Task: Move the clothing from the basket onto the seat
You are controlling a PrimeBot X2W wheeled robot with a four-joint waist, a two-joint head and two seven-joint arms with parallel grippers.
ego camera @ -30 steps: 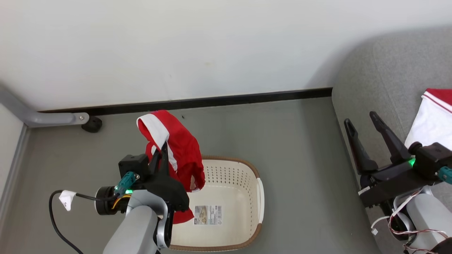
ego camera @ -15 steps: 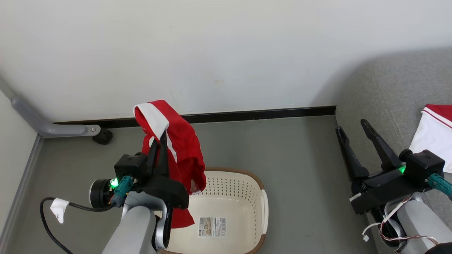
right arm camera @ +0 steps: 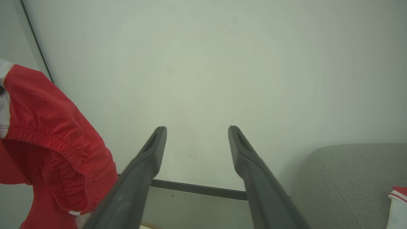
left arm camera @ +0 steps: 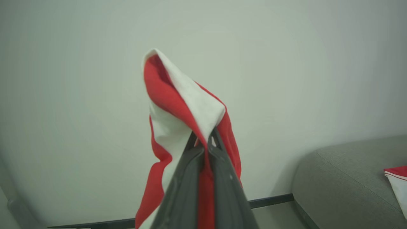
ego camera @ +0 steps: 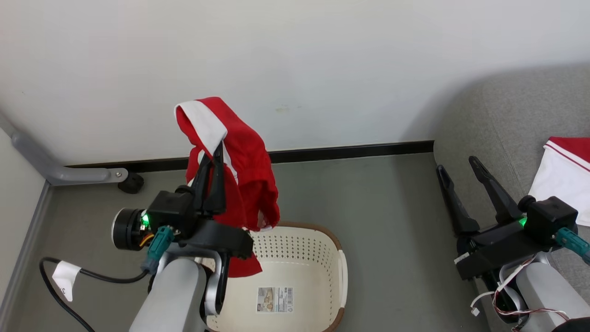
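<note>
Red clothing [ego camera: 249, 152] hangs above the basket [ego camera: 299, 240], pinched in the closed left pincer [ego camera: 216, 150]; the right pincer [ego camera: 457, 164] stands wide, holding nothing, near the seat [ego camera: 507, 115].

You were in what looked like a plain room of a home. A light-grey fabric sofa [ego camera: 507, 115] stood against a bare white wall [ego camera: 322, 60]. Left of the sofa ran a grey floor [ego camera: 392, 221] with black skirting [ego camera: 350, 151], a perforated laundry basket [ego camera: 295, 246] stood on it, and a red-and-white garment [ego camera: 560, 177] lay on the sofa.
</note>
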